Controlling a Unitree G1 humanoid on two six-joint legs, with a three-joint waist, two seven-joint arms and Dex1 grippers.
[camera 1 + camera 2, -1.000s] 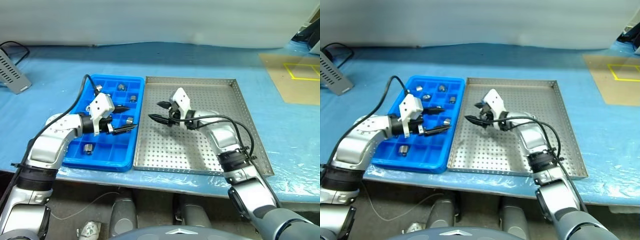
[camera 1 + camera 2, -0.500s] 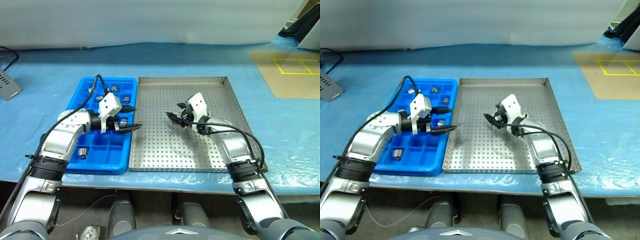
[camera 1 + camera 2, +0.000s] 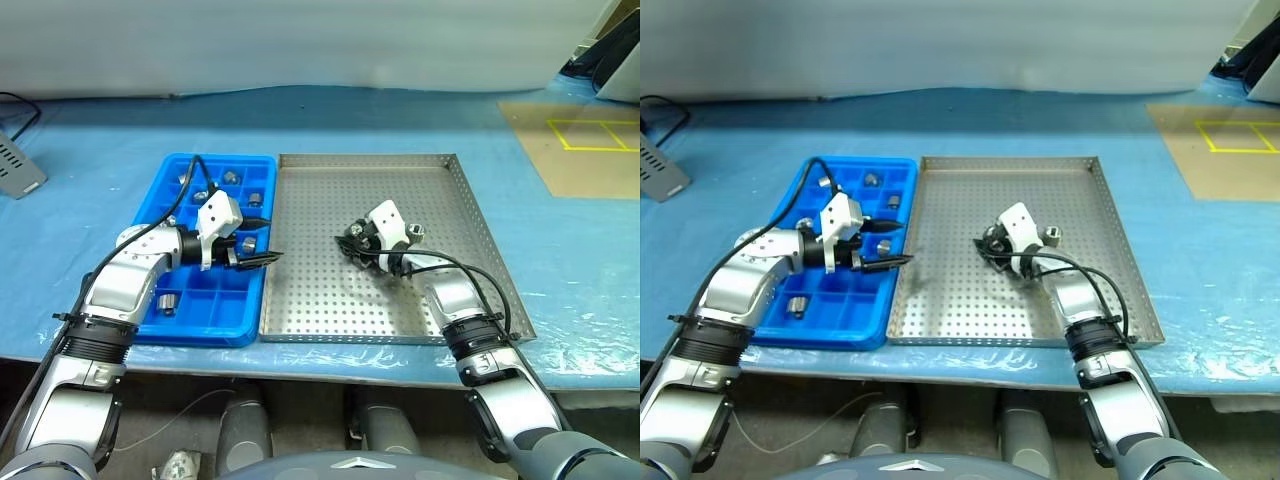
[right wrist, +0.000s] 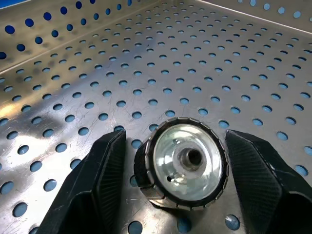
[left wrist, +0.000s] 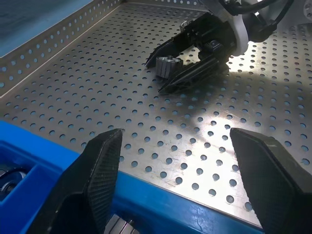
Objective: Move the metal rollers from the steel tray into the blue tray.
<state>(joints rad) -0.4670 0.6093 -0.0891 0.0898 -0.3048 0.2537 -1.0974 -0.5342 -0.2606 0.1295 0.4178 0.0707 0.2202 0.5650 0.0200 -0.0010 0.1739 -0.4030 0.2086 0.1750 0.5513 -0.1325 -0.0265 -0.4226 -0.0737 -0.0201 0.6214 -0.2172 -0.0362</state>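
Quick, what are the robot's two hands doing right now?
Left end effector: open, holding nothing.
Right end effector: open around a metal roller, not gripping it yet.

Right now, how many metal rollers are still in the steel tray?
2. One roller lies on the steel tray between the right gripper's open fingers; the other roller sits beside that gripper's white housing. The arm may hide more.

No text, label, brand, number or sign can be read on anything in these views.
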